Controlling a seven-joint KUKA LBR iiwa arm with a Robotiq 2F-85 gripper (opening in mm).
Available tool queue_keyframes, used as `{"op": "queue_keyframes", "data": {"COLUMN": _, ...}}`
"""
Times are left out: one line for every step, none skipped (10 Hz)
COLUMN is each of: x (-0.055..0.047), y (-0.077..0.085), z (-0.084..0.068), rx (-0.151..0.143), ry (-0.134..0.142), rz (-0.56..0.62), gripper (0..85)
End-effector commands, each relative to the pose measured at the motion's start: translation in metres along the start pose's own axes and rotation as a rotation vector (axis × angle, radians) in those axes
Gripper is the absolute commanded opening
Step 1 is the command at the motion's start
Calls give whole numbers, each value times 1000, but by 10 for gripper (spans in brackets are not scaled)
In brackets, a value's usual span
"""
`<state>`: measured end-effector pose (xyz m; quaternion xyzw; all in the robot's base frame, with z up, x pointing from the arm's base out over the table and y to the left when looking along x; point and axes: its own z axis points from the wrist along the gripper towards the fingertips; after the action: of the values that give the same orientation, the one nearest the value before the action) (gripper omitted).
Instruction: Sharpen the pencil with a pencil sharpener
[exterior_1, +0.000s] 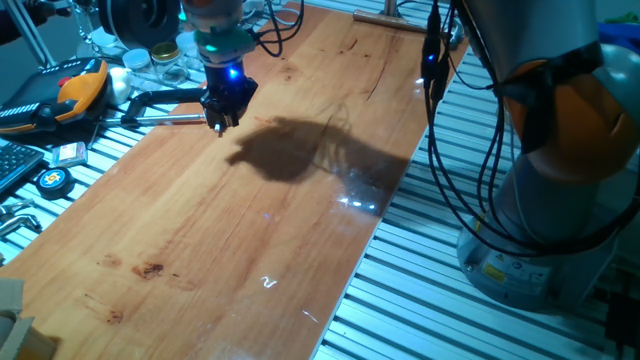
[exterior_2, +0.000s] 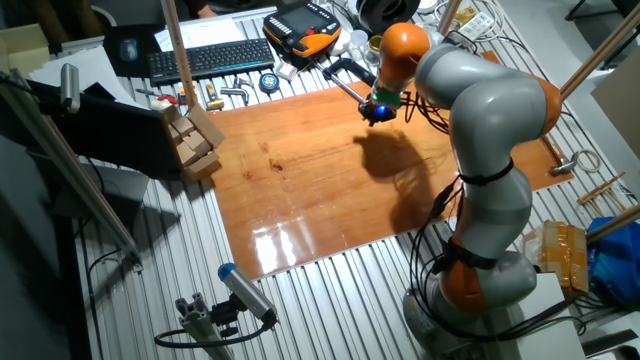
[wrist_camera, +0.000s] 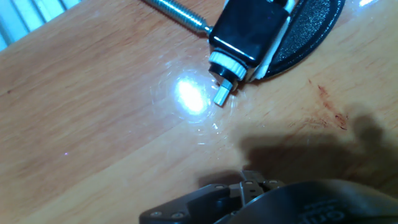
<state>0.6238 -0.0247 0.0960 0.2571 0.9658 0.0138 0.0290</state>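
My gripper (exterior_1: 222, 122) hangs low over the far left edge of the wooden table (exterior_1: 260, 230), fingers pointing down and closed together. In the hand view its fingertips (wrist_camera: 256, 184) meet at the bottom with nothing visible between them. Just ahead lies the pencil sharpener (wrist_camera: 249, 31), a black body with a white collar and a short metal stub, resting beside a dark round plate (wrist_camera: 314, 25) and a threaded rod (wrist_camera: 177, 12). Its black clamp arm (exterior_1: 160, 97) runs left from the gripper (exterior_2: 376, 114). The pencil is out of view.
Clutter lines the table's left side: an orange-and-black tool (exterior_1: 80, 85), a large black spool (exterior_1: 140, 20), glass jars (exterior_1: 165, 55), a tape measure (exterior_1: 52, 180) and a keyboard (exterior_2: 210, 58). Wooden blocks (exterior_2: 195, 140) sit at one corner. Cables hang by the arm.
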Motion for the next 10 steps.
{"op": "queue_keyframes", "data": {"x": 0, "y": 0, "z": 1, "rx": -1, "ry": 0, "rz": 2, "gripper": 0}}
{"op": "queue_keyframes", "data": {"x": 0, "y": 0, "z": 1, "rx": -3, "ry": -4, "rz": 6, "gripper": 0}}
{"op": "queue_keyframes", "data": {"x": 0, "y": 0, "z": 1, "rx": -10, "ry": -12, "rz": 9, "gripper": 0}}
{"op": "queue_keyframes", "data": {"x": 0, "y": 0, "z": 1, "rx": 8, "ry": -30, "rz": 15, "gripper": 0}}
{"op": "queue_keyframes", "data": {"x": 0, "y": 0, "z": 1, "rx": 22, "ry": -22, "rz": 10, "gripper": 0}}
{"op": "queue_keyframes", "data": {"x": 0, "y": 0, "z": 1, "rx": 24, "ry": -9, "rz": -11, "gripper": 0}}
{"op": "queue_keyframes", "data": {"x": 0, "y": 0, "z": 1, "rx": 16, "ry": 8, "rz": -32, "gripper": 0}}
{"op": "queue_keyframes", "data": {"x": 0, "y": 0, "z": 1, "rx": 15, "ry": 34, "rz": -34, "gripper": 0}}
{"op": "queue_keyframes", "data": {"x": 0, "y": 0, "z": 1, "rx": 15, "ry": 37, "rz": -25, "gripper": 0}}
{"op": "queue_keyframes", "data": {"x": 0, "y": 0, "z": 1, "rx": 24, "ry": 31, "rz": -19, "gripper": 0}}
